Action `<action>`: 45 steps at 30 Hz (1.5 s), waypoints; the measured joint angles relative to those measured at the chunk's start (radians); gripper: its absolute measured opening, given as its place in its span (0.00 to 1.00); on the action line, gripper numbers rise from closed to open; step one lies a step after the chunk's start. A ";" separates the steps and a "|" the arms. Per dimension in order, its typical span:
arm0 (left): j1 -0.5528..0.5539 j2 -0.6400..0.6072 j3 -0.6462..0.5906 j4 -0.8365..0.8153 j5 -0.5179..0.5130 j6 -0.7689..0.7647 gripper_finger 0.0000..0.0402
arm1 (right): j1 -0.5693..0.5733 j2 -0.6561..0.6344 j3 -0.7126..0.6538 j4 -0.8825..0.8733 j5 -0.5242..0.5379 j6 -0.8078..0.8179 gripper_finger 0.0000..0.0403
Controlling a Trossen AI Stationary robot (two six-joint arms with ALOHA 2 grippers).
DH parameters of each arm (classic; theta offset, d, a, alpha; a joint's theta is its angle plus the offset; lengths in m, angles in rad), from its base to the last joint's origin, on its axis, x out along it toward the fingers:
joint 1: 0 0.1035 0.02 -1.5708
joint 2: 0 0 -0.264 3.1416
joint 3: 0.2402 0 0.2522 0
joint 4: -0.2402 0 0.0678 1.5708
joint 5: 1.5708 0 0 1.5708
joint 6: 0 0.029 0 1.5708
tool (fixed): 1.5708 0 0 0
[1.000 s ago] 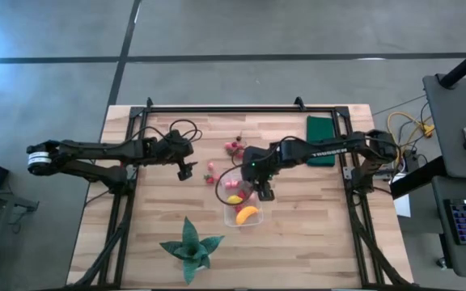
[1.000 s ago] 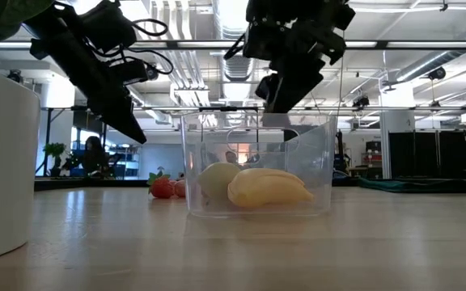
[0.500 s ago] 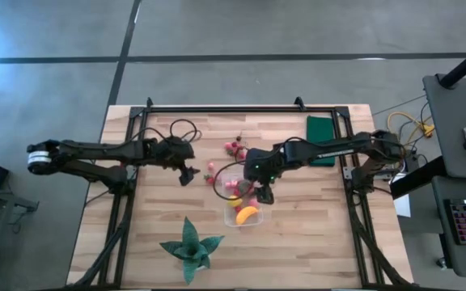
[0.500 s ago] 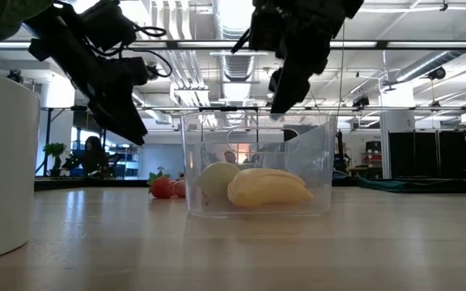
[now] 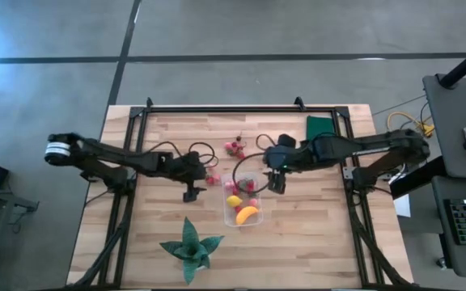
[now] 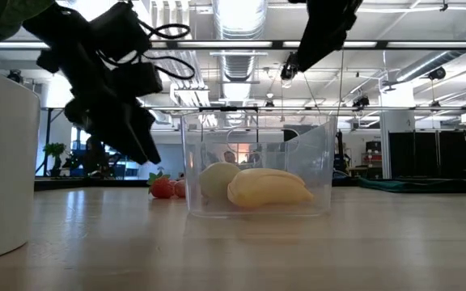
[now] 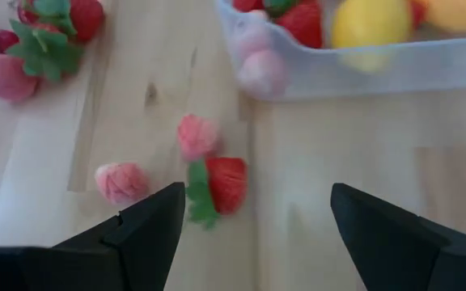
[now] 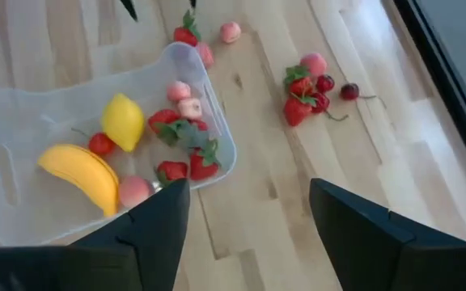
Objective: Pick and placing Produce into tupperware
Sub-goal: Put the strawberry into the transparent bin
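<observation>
Produce, status: partly binned. My tupperware [image 5: 245,204] sits mid-table and already holds the banana [image 8: 78,173], the lemon [image 8: 123,120] and several strawberries [image 8: 186,166].

Outstanding items: a pale pink berry [image 7: 122,181], a second pink berry [image 7: 196,135] and a red strawberry [image 7: 226,183], all on the wood just beside the container's wall; one further cluster of berries [image 8: 307,86] lies well apart, toward the table's far edge.

Step in hand, as I judge it: fetching the loose berries nearest the container with my left gripper [image 7: 253,214]. It hangs above them, fingers spread wide and empty, the red strawberry lying between the finger lines in the left wrist view.

Next move, my estimate: lower straight down until the fingers straddle one berry only, then close gently; the berries sit close together, and a careless descent could nudge a neighbour or the container wall.

Right gripper [image 8: 245,214]: parted, carrying nothing, above the table at the container's right side, looking down into it. Arm stretched in from the right edge, rising and drawing back from the container.

Left arm: extended low across the table from the left side, wrist tipped downward.
</observation>
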State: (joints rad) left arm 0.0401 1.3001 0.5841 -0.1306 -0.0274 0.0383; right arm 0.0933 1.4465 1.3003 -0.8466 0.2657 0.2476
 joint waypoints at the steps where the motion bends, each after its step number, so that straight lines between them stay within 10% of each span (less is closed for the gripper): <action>1: 0.004 0.020 0.006 0.000 -0.013 0.012 0.73 | 0.000 -0.010 -0.001 -0.005 0.000 0.021 0.61; 23: 0.010 0.252 0.088 0.047 0.002 0.054 0.53 | 0.001 -0.040 -0.165 -0.020 0.023 0.153 0.60; 45: 0.012 0.100 0.195 -0.049 0.004 0.046 0.32 | 0.001 -0.046 -0.197 0.044 0.012 0.149 0.60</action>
State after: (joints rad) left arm 0.0521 1.4005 0.7789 -0.1792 -0.0238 0.0841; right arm 0.0940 1.4002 1.1031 -0.8030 0.2776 0.3969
